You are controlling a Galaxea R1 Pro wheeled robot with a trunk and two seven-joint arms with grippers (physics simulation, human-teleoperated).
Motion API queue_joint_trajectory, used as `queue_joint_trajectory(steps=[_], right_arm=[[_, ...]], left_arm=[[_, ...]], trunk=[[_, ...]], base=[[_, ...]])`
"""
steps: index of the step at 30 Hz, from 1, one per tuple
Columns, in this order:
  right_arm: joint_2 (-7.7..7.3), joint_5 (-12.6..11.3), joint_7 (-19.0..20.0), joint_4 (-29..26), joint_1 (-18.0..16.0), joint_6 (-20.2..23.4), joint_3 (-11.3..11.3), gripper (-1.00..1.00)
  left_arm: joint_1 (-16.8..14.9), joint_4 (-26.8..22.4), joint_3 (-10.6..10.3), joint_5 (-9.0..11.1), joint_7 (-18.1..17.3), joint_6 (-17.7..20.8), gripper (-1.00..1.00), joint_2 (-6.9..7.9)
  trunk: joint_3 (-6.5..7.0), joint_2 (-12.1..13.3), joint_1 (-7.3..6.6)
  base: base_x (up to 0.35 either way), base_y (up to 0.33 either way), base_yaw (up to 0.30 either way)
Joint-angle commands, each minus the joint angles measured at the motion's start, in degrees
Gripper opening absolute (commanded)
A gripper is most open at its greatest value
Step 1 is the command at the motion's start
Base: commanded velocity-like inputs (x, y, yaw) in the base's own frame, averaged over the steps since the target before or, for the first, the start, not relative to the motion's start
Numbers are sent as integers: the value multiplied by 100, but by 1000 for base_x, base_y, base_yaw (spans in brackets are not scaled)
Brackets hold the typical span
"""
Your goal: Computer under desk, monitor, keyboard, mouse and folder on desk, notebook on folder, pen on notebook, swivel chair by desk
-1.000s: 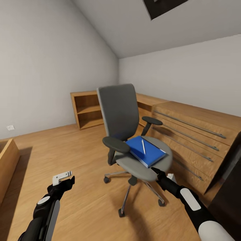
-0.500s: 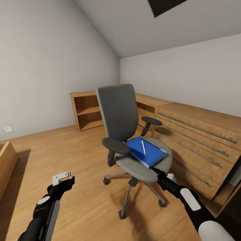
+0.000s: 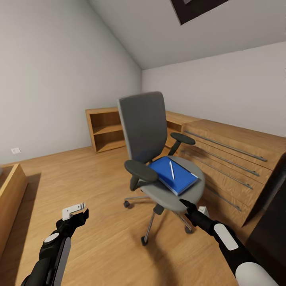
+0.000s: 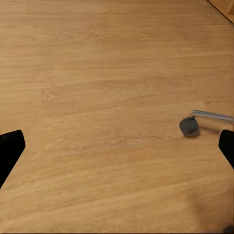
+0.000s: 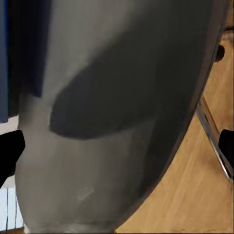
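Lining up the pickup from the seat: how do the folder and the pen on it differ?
The folder is a broad, flat, bright-blue rectangle; the pen is a thin pale stick, far smaller. The folder lies directly on the swivel chair seat; the pen lies on the folder. Both rest flat.

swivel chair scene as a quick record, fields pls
chair: swivel chair upright on the wood floor, beside the wooden drawer chest
on seat: blue folder with a pen lying on top
right gripper: right gripper at the seat's front edge, open
left gripper: left gripper open over bare floor
behind: wooden shelves against the wall
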Motion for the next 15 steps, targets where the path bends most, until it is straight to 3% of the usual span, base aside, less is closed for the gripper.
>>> queue_joint_trajectory(steps=[1,15], right_arm=[[2,99,-12,14,2,24,2,100],[2,101,-12,13,2,-30,-2,100]], left_arm=[[-3,-8,4,4,11,31,100,-4],[-2,-8,4,4,10,31,100,-4]], trunk=[[-7,-2,-4],[-7,-2,-4]], base=[[-335,0,0],[-306,0,0]])
